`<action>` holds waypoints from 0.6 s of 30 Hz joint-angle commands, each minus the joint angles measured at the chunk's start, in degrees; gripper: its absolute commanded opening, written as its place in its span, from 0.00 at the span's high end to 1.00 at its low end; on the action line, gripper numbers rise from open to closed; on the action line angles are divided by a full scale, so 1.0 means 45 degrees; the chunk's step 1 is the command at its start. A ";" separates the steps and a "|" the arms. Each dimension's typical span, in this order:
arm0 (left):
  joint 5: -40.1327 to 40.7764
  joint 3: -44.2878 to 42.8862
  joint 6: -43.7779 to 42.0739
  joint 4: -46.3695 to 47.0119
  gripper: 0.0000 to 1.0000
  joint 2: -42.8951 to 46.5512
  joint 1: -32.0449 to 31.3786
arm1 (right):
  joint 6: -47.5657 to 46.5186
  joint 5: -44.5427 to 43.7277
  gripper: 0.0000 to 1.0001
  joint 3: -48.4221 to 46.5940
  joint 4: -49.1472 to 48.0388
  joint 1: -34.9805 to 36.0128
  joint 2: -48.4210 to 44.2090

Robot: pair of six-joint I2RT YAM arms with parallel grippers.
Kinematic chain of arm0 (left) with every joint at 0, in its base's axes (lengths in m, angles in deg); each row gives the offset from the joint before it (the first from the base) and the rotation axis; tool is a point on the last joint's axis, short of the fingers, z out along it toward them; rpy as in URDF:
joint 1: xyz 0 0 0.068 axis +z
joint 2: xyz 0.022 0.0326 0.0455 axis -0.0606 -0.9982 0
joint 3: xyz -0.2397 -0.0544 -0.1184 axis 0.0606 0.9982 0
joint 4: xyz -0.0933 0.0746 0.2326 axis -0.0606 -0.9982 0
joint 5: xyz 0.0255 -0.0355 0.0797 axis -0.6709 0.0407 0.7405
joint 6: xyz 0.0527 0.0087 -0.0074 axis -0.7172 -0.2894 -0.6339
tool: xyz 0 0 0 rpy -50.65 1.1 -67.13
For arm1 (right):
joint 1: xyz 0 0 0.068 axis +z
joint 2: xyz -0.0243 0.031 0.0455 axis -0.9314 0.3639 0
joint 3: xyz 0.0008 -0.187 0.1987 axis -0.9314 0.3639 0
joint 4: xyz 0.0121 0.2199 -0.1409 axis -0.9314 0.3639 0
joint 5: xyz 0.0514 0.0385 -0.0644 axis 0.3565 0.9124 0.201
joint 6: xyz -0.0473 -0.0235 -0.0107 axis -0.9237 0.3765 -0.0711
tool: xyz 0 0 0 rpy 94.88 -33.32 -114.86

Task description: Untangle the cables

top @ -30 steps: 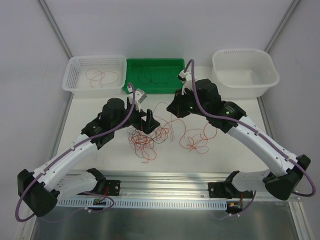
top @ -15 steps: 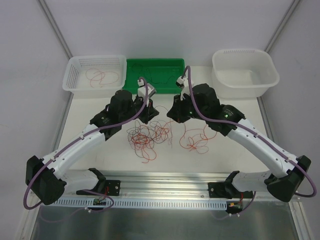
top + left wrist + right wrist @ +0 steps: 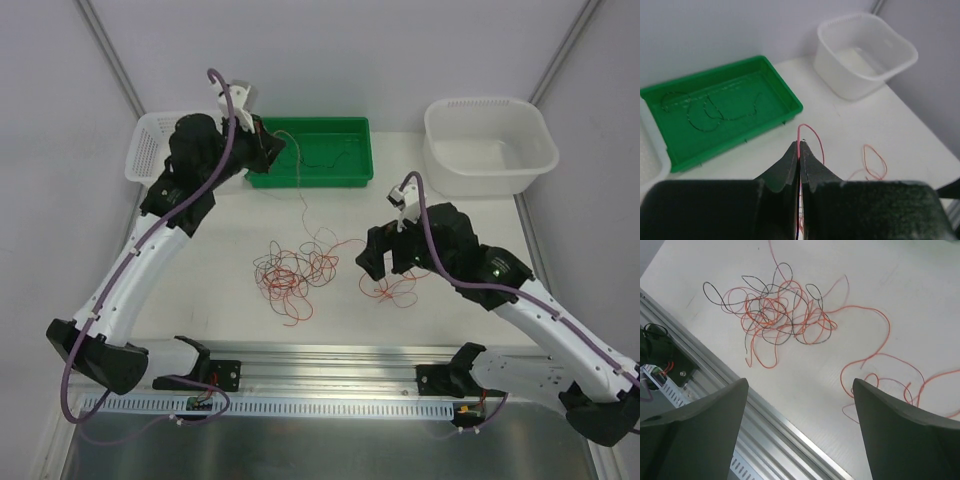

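Note:
A tangle of the cables (image 3: 293,272), orange-red, pinkish and dark wires, lies mid-table, and shows in the right wrist view as the same tangle (image 3: 775,312). Looser orange loops (image 3: 400,288) lie to its right. My left gripper (image 3: 272,148) is raised at the back left, near the green tray, shut on one pinkish-red wire (image 3: 801,135) that pokes out between its fingertips. That strand (image 3: 301,196) trails down toward the tangle. My right gripper (image 3: 385,262) hovers open between the tangle and the orange loops (image 3: 880,370), holding nothing.
A green tray (image 3: 355,170) at the back centre holds a dark wire (image 3: 710,112). The white mesh basket (image 3: 150,150) at back left is partly hidden by my left arm. A white tub (image 3: 490,150) stands at back right. An aluminium rail (image 3: 790,435) runs along the near edge.
My left gripper took a wire from my right gripper in the air and rose back-left with it. My right gripper opened and drew back toward the near right.

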 commanded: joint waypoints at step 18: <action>0.1037 -1.1141 0.2098 -0.1025 1.00 -0.6378 0.6527 | 0.0554 -0.2969 0.00 0.3003 0.1915 0.0072 -0.3398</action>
